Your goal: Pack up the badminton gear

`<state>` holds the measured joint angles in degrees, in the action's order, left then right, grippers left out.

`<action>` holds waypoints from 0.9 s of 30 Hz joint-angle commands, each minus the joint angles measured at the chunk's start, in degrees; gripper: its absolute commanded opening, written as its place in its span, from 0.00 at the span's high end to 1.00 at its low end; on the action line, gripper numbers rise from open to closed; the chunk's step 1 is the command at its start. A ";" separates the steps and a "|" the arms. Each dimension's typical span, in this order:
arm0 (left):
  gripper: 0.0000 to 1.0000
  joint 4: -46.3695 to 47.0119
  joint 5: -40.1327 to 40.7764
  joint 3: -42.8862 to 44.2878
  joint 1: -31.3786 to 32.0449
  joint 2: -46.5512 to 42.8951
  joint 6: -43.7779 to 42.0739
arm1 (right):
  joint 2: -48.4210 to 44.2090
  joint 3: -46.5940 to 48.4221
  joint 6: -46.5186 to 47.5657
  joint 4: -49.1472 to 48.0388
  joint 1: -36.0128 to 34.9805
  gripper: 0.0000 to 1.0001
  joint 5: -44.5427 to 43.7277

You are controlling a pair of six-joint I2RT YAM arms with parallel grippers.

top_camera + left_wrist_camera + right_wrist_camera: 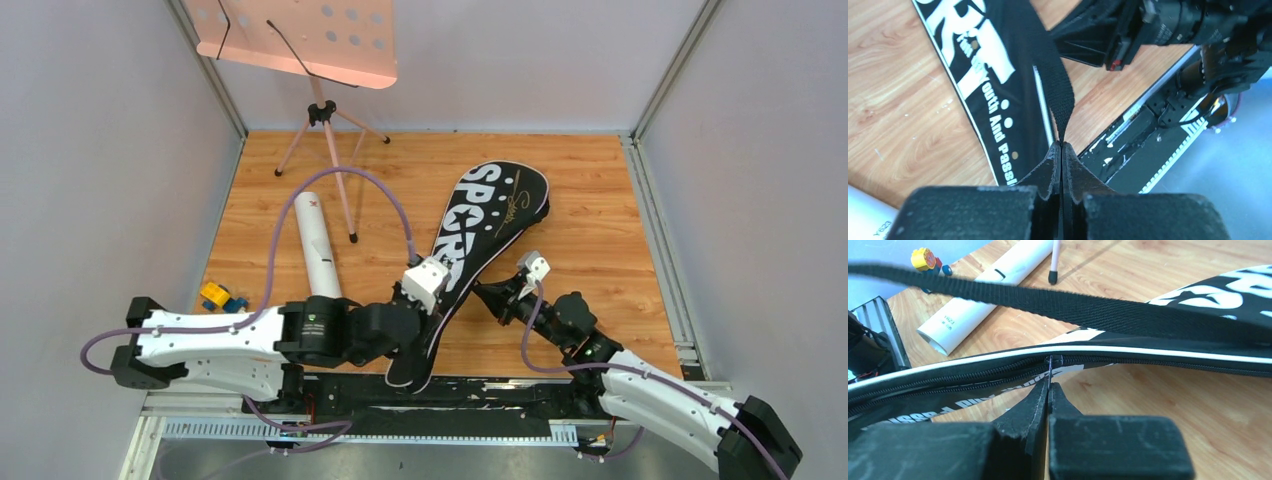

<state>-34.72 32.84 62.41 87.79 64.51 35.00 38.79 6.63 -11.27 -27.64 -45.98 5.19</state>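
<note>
So the black SPORT bag (490, 215) is lying diagonally across the middle of the wooden tabletop (600, 200), skinny end toward the arm bases. Up close, the left pincer (1062, 145) is clenched on the bag's woven strap (1048, 65), which is lifted off the bag. The right pincer (1049, 386) is pinched tight on the zipper pull (1049, 361) at the bag's edge. The white tube (318, 245) lies off to the bag's left.

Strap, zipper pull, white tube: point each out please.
strap (1053, 75), left wrist view, mid-length of the webbing.
zipper pull (1050, 361), right wrist view, tab at the slider.
white tube (318, 245), top external view, middle of its body.
</note>
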 commanded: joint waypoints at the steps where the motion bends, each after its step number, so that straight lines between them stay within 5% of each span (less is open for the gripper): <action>1: 1.00 -0.57 2.76 -2.31 -4.01 -5.52 1.46 | -5.63 0.25 5.15 -4.44 -0.02 1.00 -0.10; 3: 0.97 -1.50 1.34 -4.35 -7.15 -7.75 2.67 | -8.02 0.37 5.89 -3.22 -0.04 1.00 0.00; 5: 0.84 -1.01 -0.35 -6.64 -9.24 -9.58 3.53 | -8.96 0.69 6.16 -2.52 -0.03 1.00 0.34; 16: 0.50 2.18 -6.16 -13.16 -9.87 -7.52 7.97 | -3.25 7.20 5.30 0.37 0.75 1.00 -5.06; 20: 0.36 2.17 -9.97 -14.13 -9.91 -9.13 2.55 | 0.05 11.26 4.19 2.87 6.48 1.00 -4.27; 27: 0.34 6.82 -10.69 -16.74 -9.87 -15.82 -12.23 | 7.69 18.32 0.69 6.78 13.42 1.00 -2.23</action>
<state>-33.32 22.72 46.30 78.00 53.15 32.32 44.75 19.62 -7.79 -18.35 -34.68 3.01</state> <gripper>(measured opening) 0.656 0.014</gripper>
